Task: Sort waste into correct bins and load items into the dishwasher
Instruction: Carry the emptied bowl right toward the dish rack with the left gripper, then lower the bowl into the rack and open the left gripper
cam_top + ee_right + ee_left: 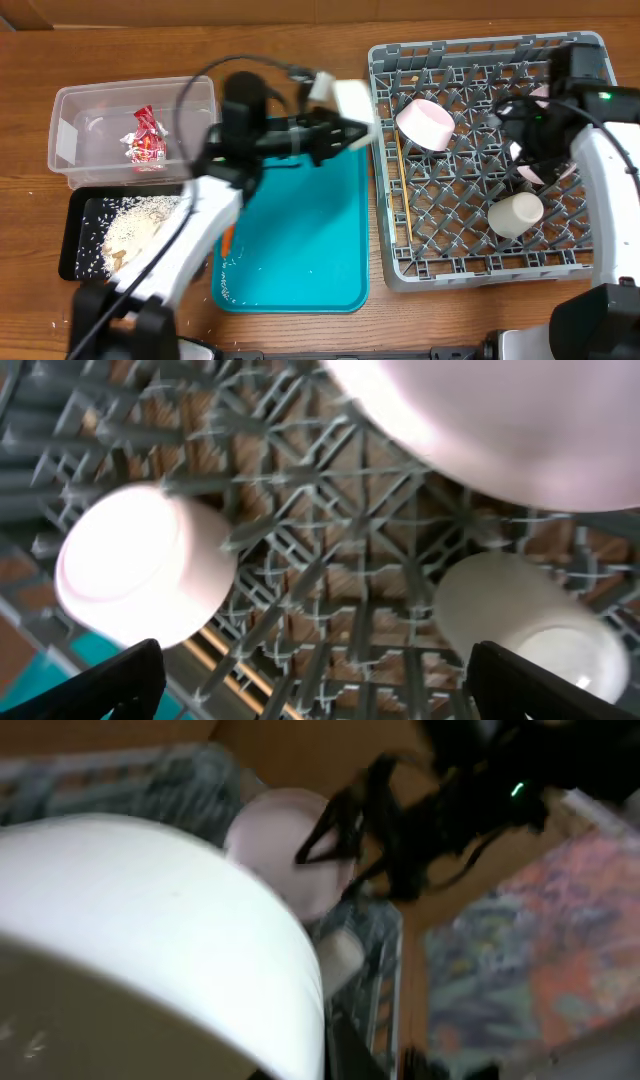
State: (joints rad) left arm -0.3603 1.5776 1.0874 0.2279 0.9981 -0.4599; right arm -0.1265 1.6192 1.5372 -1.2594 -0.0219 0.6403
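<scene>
1. Wooden tabletop [300,40] carries it all. The clear tub [75,110] with the red-and-silver wrapper [145,140] inside sits at the far left. The black tray [72,240] holding beige crumbs [135,230] is just in front of it. The teal tray [310,240] lies in the middle and the grey dish rack [480,265] on the right.
2. Your left tool [340,128] is blurred in the overhead view. It appears clamped on a white bowl [352,100], which fills the left wrist view, though the fingers themselves are hidden there.
3. That bowl hangs above the teal tray's far right corner, just beside the rack's left edge and not yet over the pegs.
4. Your right tool [335,685] has its fingers wide apart and holds nothing. It hovers over the rack's right half, close to the plate [500,430].
5. Already in the rack are a second bowl [425,122] at the far left and a cup [515,213] toward the near right, on its side as far as you can tell. The chopsticks [402,190] lie along the left columns, long axis running far to near.
6. The coming move turns on one relation: the rack lies directly to the right of the carried bowl, and your left arm is the nearer one.
7. The free cells, by my judgement, are in front of the second bowl, between chopsticks and cup. Keep the bowl's rim clear of the chopsticks and the second bowl as you cross.
</scene>
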